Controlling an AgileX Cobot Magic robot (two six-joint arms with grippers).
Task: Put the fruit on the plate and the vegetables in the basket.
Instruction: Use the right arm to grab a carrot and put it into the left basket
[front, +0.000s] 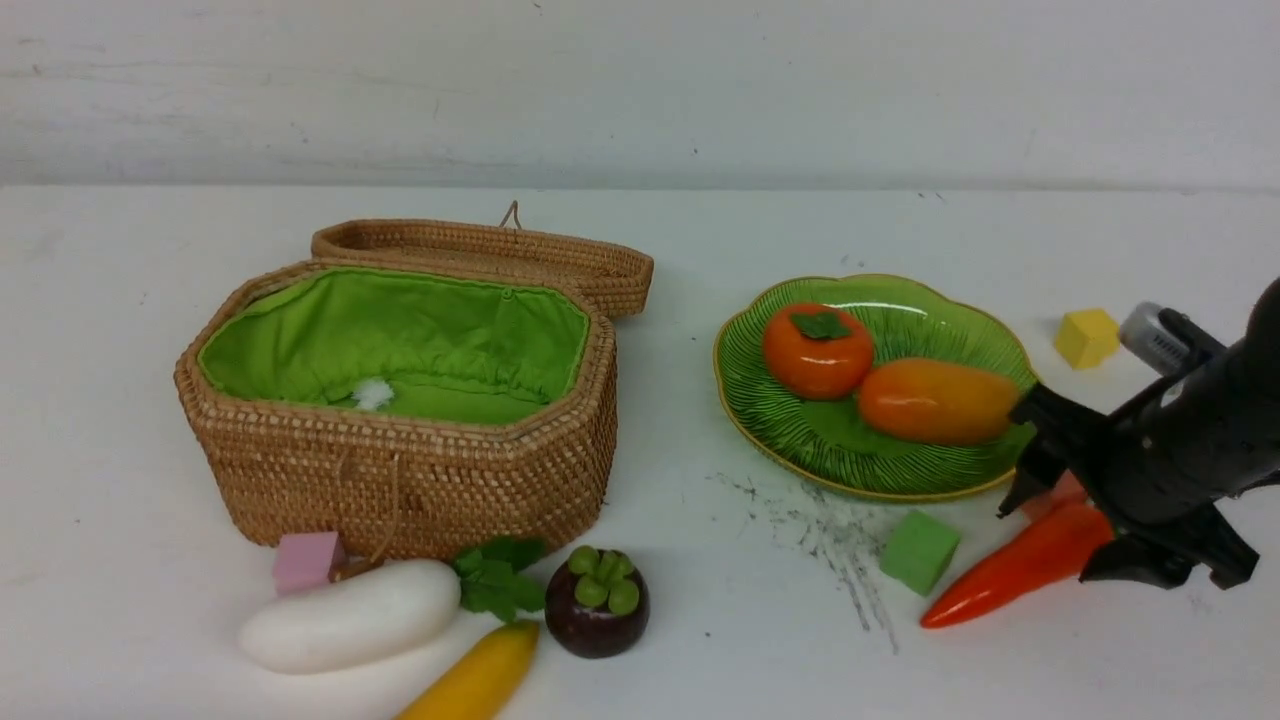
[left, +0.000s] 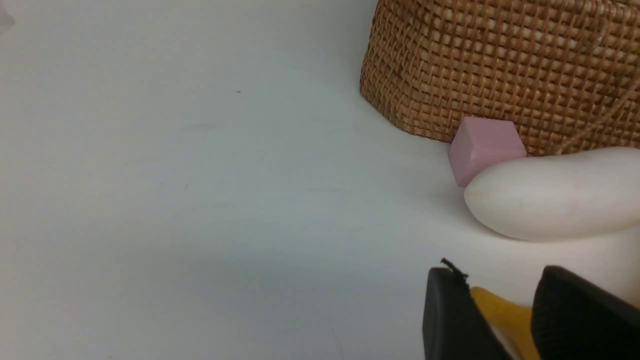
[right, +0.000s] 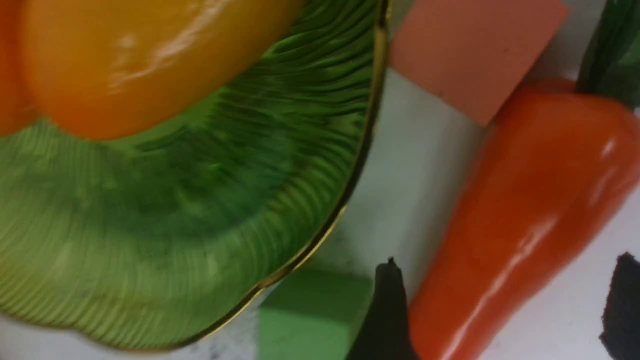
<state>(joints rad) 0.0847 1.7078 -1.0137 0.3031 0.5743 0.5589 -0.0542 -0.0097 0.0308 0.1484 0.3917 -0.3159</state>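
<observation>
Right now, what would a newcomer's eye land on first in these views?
The open wicker basket with bright green lining, left of centre. Then the green plate to its right, holding a persimmon and a mango. Beside the plate, the right gripper straddles the orange-red carrot.

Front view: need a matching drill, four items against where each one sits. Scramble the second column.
Items
1. persimmon
2. carrot
3. radish
4. yellow cube

Places
A. on the table in front of the basket, beside the pink cube
B. on the plate, next to the mango
C. between the fingers of the right gripper, near the green cube
D. on the table to the right of the plate, by itself

Pairs: 1-B, 2-C, 3-A, 4-D
</observation>
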